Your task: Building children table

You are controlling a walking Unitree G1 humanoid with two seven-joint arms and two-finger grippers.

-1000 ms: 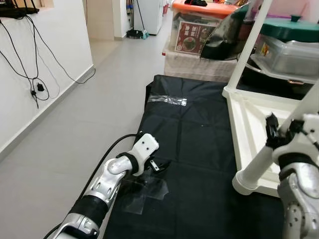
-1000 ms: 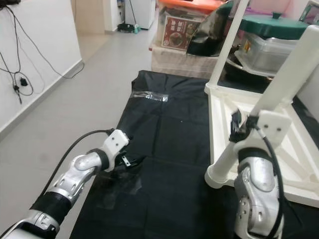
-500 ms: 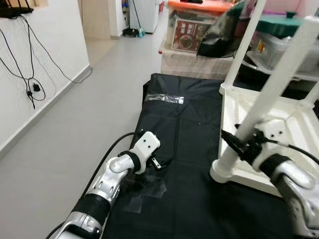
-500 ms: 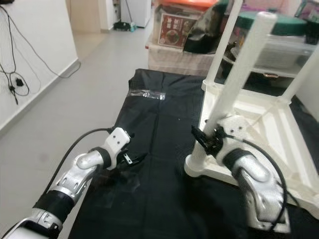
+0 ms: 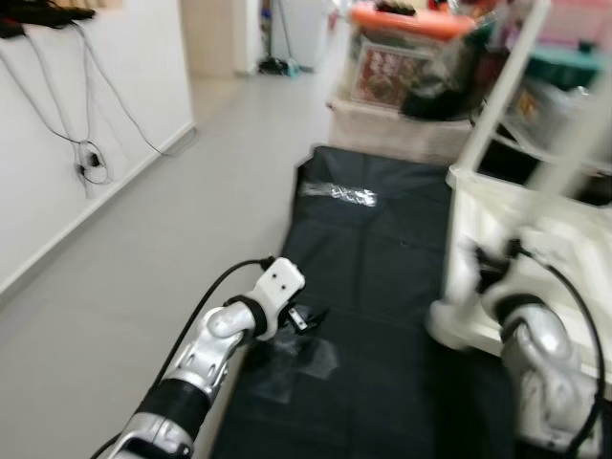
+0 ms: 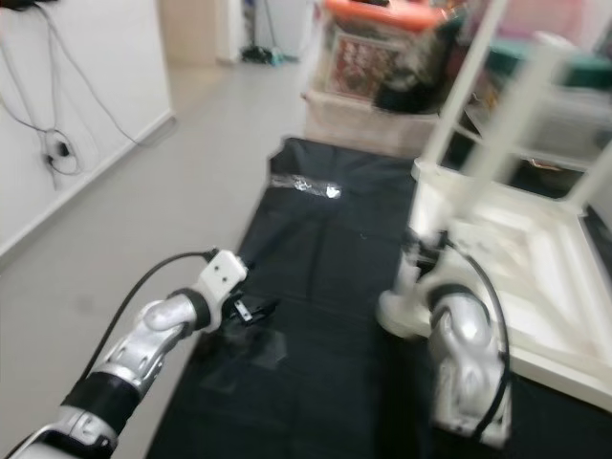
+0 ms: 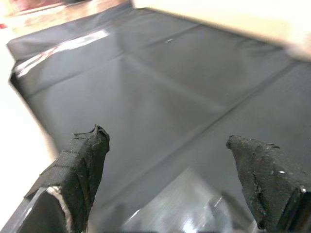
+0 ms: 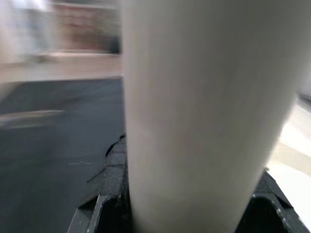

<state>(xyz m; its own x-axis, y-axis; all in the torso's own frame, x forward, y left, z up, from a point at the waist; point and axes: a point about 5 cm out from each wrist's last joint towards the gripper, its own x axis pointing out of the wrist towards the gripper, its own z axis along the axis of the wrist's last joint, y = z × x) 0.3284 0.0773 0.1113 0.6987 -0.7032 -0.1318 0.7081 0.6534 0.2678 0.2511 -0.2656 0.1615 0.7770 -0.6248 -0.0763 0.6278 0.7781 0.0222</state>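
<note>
A white children's table (image 6: 521, 239) lies upside down on a black mat (image 5: 382, 249), with its legs pointing up. My right gripper (image 6: 426, 251) is shut on the nearest table leg (image 8: 194, 97), low down near its base. The wrist view shows that leg held between the two black fingers (image 8: 112, 162). My left gripper (image 5: 308, 317) hovers open just above the mat's left part, beside some clear tape stuck on the mat. Nothing sits between its fingertips (image 7: 85, 155). The head views are blurred.
A strip of clear tape is stuck at the mat's far end. Stacked storage boxes (image 5: 402, 67) stand behind the mat. A white wall with hanging cables (image 5: 86, 163) runs along the left, with grey floor (image 5: 191, 210) between it and the mat.
The head view has shifted and blurred. My right arm has swung lower and turned while keeping hold of the table leg. The left arm has hardly moved.
</note>
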